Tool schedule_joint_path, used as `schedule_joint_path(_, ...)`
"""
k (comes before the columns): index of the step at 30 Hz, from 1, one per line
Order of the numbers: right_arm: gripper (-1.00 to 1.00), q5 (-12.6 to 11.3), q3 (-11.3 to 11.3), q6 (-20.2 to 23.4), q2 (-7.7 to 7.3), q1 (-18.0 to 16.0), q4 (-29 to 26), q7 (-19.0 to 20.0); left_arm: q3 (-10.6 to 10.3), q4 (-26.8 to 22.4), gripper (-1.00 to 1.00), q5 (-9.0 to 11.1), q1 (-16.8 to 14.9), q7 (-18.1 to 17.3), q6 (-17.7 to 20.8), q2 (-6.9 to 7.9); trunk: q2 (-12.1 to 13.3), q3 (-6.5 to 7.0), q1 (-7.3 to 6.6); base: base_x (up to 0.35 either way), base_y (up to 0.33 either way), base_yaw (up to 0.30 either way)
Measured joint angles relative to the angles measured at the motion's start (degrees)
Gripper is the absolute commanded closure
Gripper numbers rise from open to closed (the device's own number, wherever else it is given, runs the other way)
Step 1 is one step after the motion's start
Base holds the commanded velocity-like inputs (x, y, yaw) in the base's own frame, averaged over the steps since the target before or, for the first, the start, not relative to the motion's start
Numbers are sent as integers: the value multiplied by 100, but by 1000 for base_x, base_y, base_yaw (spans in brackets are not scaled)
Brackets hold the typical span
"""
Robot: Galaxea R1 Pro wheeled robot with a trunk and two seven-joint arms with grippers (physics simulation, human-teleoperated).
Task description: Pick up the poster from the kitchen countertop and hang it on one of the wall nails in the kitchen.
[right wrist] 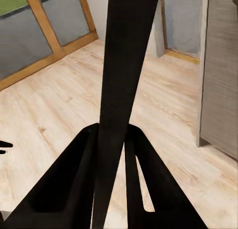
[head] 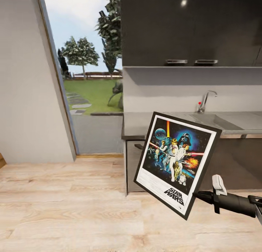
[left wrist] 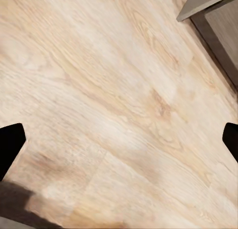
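The poster (head: 176, 161), a Star Wars print with white border and thin black frame, hangs tilted in the air in front of the kitchen countertop (head: 145, 122). My right gripper (head: 198, 195) is shut on its lower right edge. In the right wrist view the frame's black edge (right wrist: 124, 65) runs between the closed fingers (right wrist: 79, 174). My left gripper (left wrist: 119, 139) is open over bare wooden floor, with its dark fingertips (left wrist: 10, 144) at both sides of that view. No wall nail is in view.
The grey worktop carries a sunken steel sink (head: 214, 121) and tap (head: 205, 101) over dark cabinet fronts (head: 233, 161). Dark wall cupboards (head: 189, 26) hang above. A tall glass opening (head: 91, 62) onto a garden is left of the counter, beside a white wall (head: 29, 81).
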Motion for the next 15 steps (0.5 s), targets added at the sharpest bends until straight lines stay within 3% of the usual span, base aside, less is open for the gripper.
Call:
schedule_joint_path(5,100,0,14,0,15,0,-6,2,0,0,-100,-3,0,0,1,0,0,0,0,-221,219,294)
schedule_joint_path(15,100,0,50,-8,181,1,-53,10,-8,0,-100,-4,0,8,2,-3,0,0,0,-221,221,293)
